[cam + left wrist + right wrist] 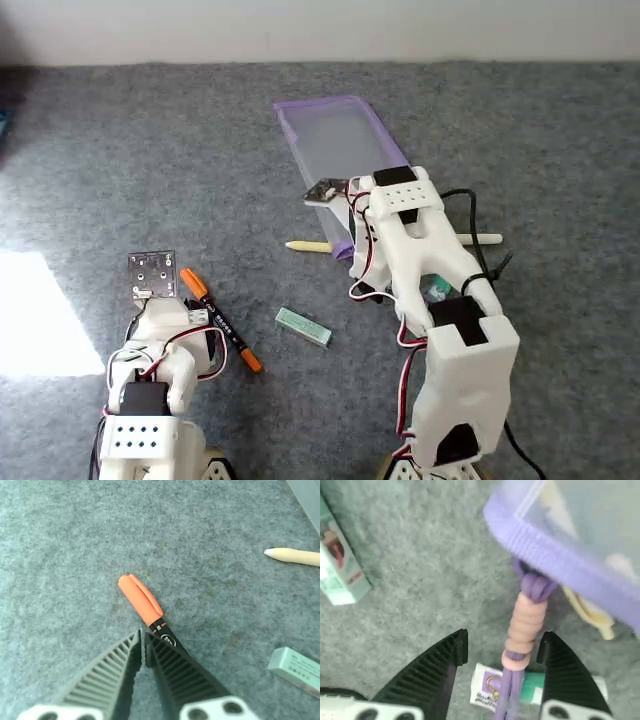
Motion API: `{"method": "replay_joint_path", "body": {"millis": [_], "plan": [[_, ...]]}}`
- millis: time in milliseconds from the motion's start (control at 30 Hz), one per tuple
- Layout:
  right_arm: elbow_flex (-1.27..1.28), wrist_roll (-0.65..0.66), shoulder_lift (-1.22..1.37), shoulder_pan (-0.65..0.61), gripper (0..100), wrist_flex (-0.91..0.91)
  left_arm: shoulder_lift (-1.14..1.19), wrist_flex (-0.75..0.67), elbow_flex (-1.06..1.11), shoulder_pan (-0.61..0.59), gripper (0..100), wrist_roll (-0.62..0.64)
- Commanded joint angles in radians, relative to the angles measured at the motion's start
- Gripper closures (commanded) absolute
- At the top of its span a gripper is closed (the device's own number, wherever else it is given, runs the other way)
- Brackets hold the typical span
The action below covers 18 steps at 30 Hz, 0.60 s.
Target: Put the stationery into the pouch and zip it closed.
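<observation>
1. the step in hand looks like getting hold of the pouch's zip. the right tool (504,635) is released, jaws wide, with the peach beaded zip pull (525,622) hanging between them, closer to one jaw and not pinched.
2. the purple pouch (340,140) lies flat at the far middle of the grey worktop (120,150), with its near end under the right arm's wrist. i cannot tell whether its zip is open or shut.
3. the stationery lies outside it, so i judge the task hardly begun.
   - an orange marker (220,322) lies at the near left.
   - a green eraser (303,327) lies at the near middle.
   - a cream pen (308,246) lies across the pouch's near end. whether it is under the pouch i cannot tell.
   - a small teal box (340,575) lies on the worktop near the pouch's corner.
4. the next move calls for centring the jaws on the thin pull, clenching, and drawing along the purple zip edge. nothing pins the pouch, so it may slide with the tug.
5. the right arm stretches far from its base at the near right, wrist tipped down over the pouch's near end.
6. the left arm sits folded by its base at the near left. the left tool (141,635) is clenched on nothing, its tips just over the marker where the orange cap meets the black barrel. the marker lies ungripped on the worktop.
</observation>
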Motion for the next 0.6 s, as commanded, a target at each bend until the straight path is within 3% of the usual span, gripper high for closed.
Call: {"method": "replay_joint_path", "body": {"millis": [0,200,400,567], "plan": [[-0.058,0.011,0.01,0.002,76.1,-0.022,-0.012,-0.025,-0.005,0.002,99,-0.012],[-0.063,0.011,0.096,0.004,77.5,-0.028,-0.012,-0.025,-0.005,0.002,99,-0.012],[-0.064,0.011,0.119,0.002,98.0,-0.044,-0.012,-0.025,-0.005,0.002,99,-0.012],[-0.064,0.009,0.059,0.004,99.0,-0.025,-0.012,-0.025,-0.005,0.002,99,-0.012]]}}
